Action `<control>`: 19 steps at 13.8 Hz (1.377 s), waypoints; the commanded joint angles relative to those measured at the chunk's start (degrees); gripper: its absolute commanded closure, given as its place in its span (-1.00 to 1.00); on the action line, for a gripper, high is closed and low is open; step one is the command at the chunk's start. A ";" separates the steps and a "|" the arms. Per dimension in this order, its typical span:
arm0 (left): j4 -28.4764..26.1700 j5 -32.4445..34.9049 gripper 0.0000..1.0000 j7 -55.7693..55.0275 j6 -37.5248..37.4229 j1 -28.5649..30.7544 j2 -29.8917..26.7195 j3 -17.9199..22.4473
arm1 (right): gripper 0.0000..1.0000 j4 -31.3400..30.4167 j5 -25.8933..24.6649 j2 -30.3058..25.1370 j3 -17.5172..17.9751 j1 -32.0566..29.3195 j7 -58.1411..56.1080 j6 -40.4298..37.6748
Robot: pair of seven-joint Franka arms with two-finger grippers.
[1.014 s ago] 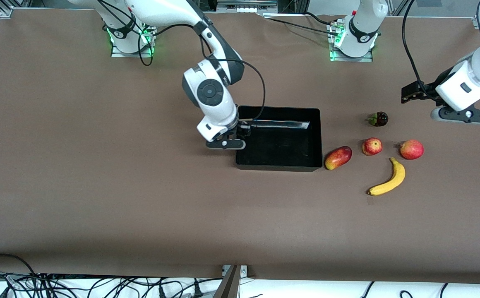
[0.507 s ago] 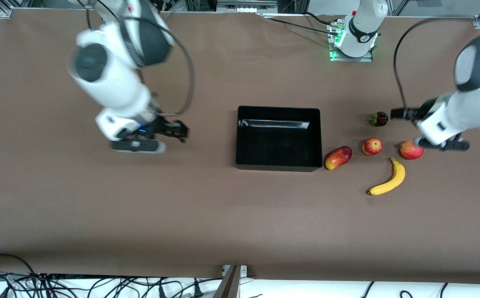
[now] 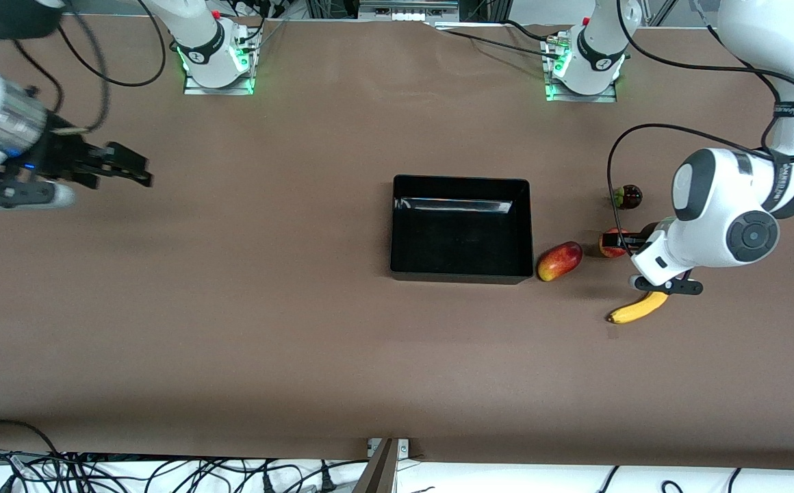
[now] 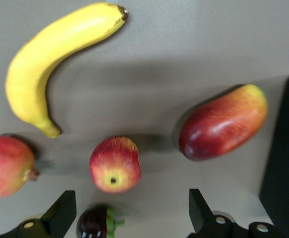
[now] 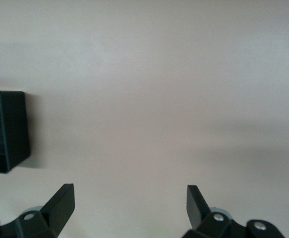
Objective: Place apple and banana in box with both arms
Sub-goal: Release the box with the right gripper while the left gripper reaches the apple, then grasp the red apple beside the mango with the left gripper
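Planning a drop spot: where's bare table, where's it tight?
Bare: the table from the box to the right claw, and the strip nearer the camera. Tight: mango, apple, banana under the open left claw.

Brown worktop (image 3: 267,308), carrying a black box (image 3: 462,270) near the middle. Toward the left arm's end: mango (image 3: 559,261) beside the box, then apple (image 4: 115,164), pinkish-red fruit (image 4: 6,166), small dark fruit (image 3: 628,196). Banana (image 3: 636,309) nearest the front camera.

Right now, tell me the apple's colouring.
The apple is red streaked with yellow around its stem dimple, clearest in the left wrist view.
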 commanded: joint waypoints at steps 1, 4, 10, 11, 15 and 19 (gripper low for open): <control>-5.59 5.09 -1.00 0.48 6.60 0.12 -0.23 0.02 | -1.00 -2.51 -2.86 -4.68 14.89 -17.20 -5.50 -1.05; -7.86 8.90 -1.00 0.13 7.48 0.91 2.85 -0.15 | -1.00 -2.08 -4.44 -4.95 16.69 -20.34 -7.89 -1.67; -9.54 8.55 0.44 0.38 10.65 0.74 4.00 -0.15 | -1.00 -1.90 -8.93 -4.69 17.48 -19.98 -7.80 -1.84; -9.11 8.72 0.65 0.74 10.04 0.56 3.65 -0.15 | -1.00 -1.90 -9.10 -4.68 17.66 -19.72 -7.80 -2.19; 5.33 8.55 0.61 -0.58 -15.09 -2.86 1.18 -2.60 | -1.00 -1.72 -17.01 -4.51 18.62 -16.74 -7.28 -2.37; 16.38 -0.98 0.52 -3.89 -27.06 -9.87 1.97 -6.48 | -1.00 -0.05 -13.70 -4.51 17.75 -17.08 -4.20 -2.63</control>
